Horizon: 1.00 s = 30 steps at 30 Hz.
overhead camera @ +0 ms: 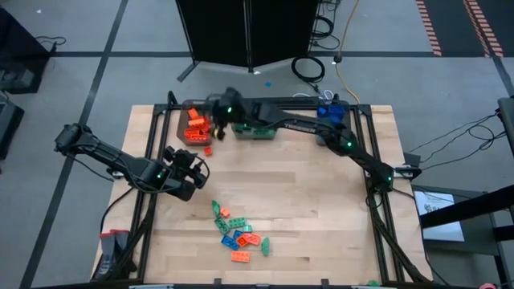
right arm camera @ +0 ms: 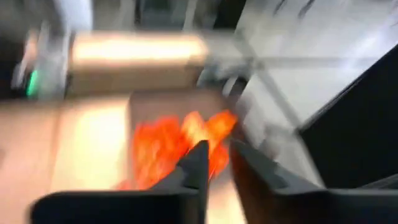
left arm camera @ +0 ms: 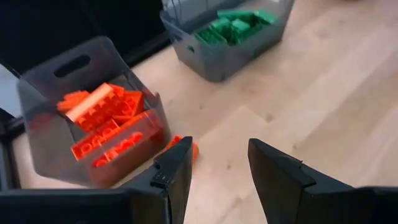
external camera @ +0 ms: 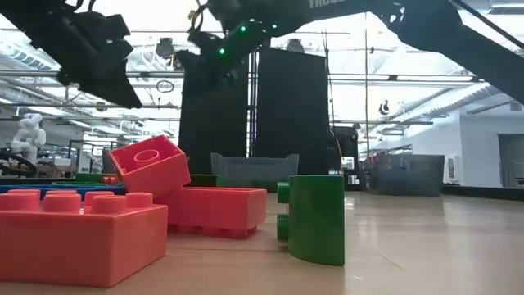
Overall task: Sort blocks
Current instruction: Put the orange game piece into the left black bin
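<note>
Loose orange, green and blue blocks point(overhead camera: 238, 234) lie in a heap near the table's front edge; in the low view they loom close point(external camera: 82, 225). One orange block point(overhead camera: 208, 150) lies alone in front of the orange-filled bin point(overhead camera: 193, 128). My right gripper point(overhead camera: 214, 119) hovers above that bin; in its blurred wrist view point(right arm camera: 217, 155) the fingers stand slightly apart, nothing between them. My left gripper point(overhead camera: 198, 165) moves open at the table's left, facing the bins point(left arm camera: 217, 165).
A bin with green blocks point(overhead camera: 254, 130) point(left arm camera: 214, 56) stands right of the orange one, and a third bin holding blue point(overhead camera: 328, 111) stands at the far right. The right arm spans the table's far side. Bare wood lies between bins and heap.
</note>
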{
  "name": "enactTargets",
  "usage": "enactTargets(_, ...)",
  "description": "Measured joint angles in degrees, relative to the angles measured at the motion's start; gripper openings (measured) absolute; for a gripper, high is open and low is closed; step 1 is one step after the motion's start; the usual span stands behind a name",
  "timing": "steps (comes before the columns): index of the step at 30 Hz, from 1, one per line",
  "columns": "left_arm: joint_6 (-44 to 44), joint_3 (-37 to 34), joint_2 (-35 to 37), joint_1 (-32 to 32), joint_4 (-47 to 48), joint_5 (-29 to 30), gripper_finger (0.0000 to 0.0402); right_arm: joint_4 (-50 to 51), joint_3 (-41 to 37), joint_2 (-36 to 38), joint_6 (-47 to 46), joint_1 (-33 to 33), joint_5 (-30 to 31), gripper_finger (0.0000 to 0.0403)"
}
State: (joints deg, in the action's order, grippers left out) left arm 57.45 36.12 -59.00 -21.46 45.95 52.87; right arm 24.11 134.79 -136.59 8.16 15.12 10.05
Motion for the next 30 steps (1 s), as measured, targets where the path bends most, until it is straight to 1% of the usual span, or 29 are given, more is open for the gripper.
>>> enactTargets(2,-1.06,0.21,1.21,-0.02,0.43,1.64,0.0160,4.61,-0.06,-0.43,-0.44,-0.77,-1.06,0.0022)
enactTargets(3,-1.25,0.53,2.04,-0.04,1.55,2.64,0.0159,5.49,0.05,-0.92,-0.73,-1.17,-2.11,0.0011)
enactTargets(6,-0.84,1.89,6.36,-0.06,6.31,5.39,0.0146,6.77,0.22,-2.91,-1.95,-2.37,-2.87,0.0010)
enactTargets(10,-0.79,1.99,14.79,-0.04,11.12,6.18,0.0111,3.92,-0.13,-5.77,-2.86,-3.89,-3.23,0.0002)
enactTargets(12,-0.85,1.99,19.22,-0.04,12.54,7.18,0.0090,-1.54,0.14,-6.59,-3.65,-4.46,-4.51,0.0002)
enactTargets(17,-2.56,1.99,27.72,-0.04,13.55,8.31,0.0053,-7.26,0.18,-8.34,-5.45,-4.37,-4.40,0.0001)
enactTargets(18,-2.98,1.99,28.66,-0.04,13.38,8.33,0.0048,-7.33,-0.01,-8.66,-5.84,-4.25,-4.36,0.0001)
enactTargets(20,-4.05,1.99,30.20,-0.05,13.40,8.29,0.0040,-10.70,0.04,-9.97,-6.81,-4.16,-4.39,0.0001)
enactTargets(24,-4.41,1.98,31.38,-0.05,13.54,8.27,0.0022,-10.60,0.23,-11.40,-10.49,-4.27,-7.08,0.0001)
enactTargets(28,-4.39,1.97,31.28,-0.05,13.79,8.07,0.0007,-8.97,-0.03,-13.03,-10.78,-5.04,-7.11,0.0000)
enactTargets(30,-4.39,1.97,31.29,-0.05,13.94,8.03,0.0003,-9.84,0.06,-13.71,-10.85,-5.33,-7.16,0.0000)
